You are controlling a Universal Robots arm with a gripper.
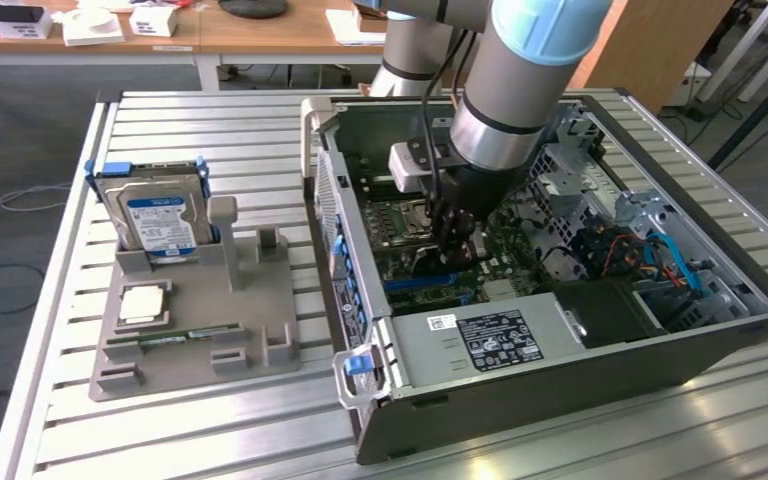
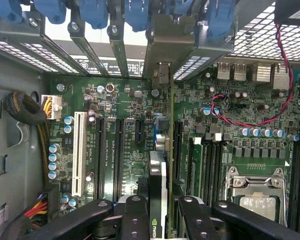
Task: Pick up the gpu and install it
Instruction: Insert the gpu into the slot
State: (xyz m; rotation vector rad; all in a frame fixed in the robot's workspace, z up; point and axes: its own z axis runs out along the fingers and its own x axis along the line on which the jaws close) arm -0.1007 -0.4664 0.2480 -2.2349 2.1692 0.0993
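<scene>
Claw (image 2: 162, 217), half-closed, grips the gpu (image 2: 157, 175) edge-on over the motherboard (image 2: 125, 105) inside the computer case (image 1: 518, 390), expansion slots (image 2: 100, 155) flanking it, blue latches (image 2: 135, 12) and rear slot covers (image 2: 82, 45) at its bracket end.

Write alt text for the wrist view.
The black hand grips a thin black graphics card edge-on over the green motherboard. Its long black expansion slots run alongside, and blue plastic latches line the far edge.
</scene>
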